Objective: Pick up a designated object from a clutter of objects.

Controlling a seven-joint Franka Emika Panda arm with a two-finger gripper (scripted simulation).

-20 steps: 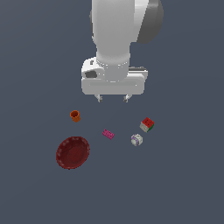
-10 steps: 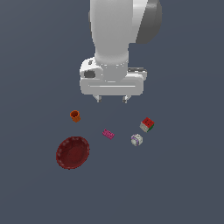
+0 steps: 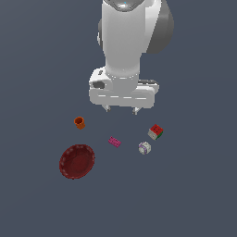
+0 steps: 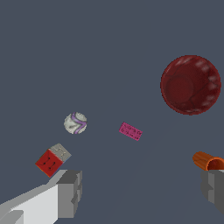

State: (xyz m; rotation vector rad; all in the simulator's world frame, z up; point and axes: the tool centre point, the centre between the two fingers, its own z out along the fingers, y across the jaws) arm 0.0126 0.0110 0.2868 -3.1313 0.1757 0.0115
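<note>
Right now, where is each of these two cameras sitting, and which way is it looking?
Exterior view: off the arm, raised, looking down at the floor; it shows the white arm and gripper above the dark red bowl and orange cup.
Wrist view: on the wrist, looking down past two grey fingers at the floor.
Both share: the white-purple ball, pink brick, red-green-white cube, bowl, cup.

Open floor all around the white-purple ball (image 3: 144,148). Closest obstacle: red-green-white cube (image 3: 155,132), near but not touching. Pink brick (image 3: 115,141) on the exterior view's left (clear gap between). Orange cup (image 3: 79,122) and dark red bowl (image 3: 77,161) well apart.
</note>
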